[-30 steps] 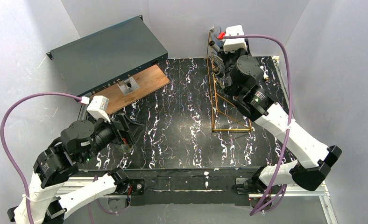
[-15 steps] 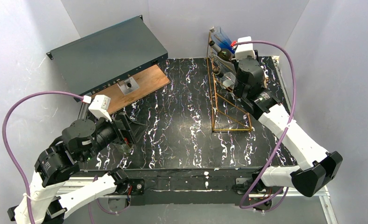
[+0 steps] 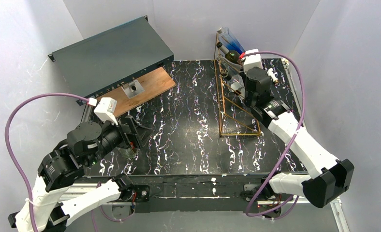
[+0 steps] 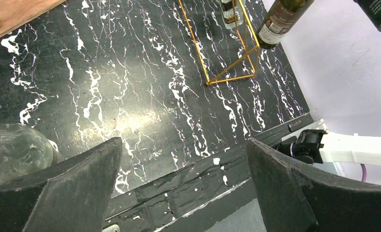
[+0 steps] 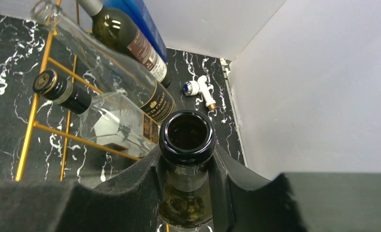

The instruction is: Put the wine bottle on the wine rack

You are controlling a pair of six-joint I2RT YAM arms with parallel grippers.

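The right end effector (image 5: 186, 176) is clenched on the neck of the dark green wine bottle (image 5: 186, 147). One black finger sits on each side of the neck, just under the thick lip. I think the lip is there to help: if the glass slides, the lip will catch on the fingers. The bottle's mouth is open, with no cork, and it points up at the wrist camera. From the left wrist view, its bottom end looks lifted off the counter (image 3: 188, 130) and tipped a bit.

Just past the fingers is the gold wine rack (image 5: 82, 138). The bottle is right beside it but not on a rung yet, so I think the job is partly done. Other bottles lie slanted on the rungs, so they cannot roll off. Closest is a small clear bottle with a black cap (image 5: 101, 121). Behind it lies a long clear bottle (image 5: 106, 67), then a dark bottle with a reddish label (image 5: 130, 41). A blue thing (image 5: 145, 24) is behind that; I cannot tell what it is. A little white plug-like piece (image 5: 201, 90) lies on the counter past the bottles, near the wall.

Far away, across the counter, the left end effector (image 4: 183, 145) is released, fingers wide apart and grasping nothing. A clear glass thing (image 4: 14, 145) sits just beside one finger.
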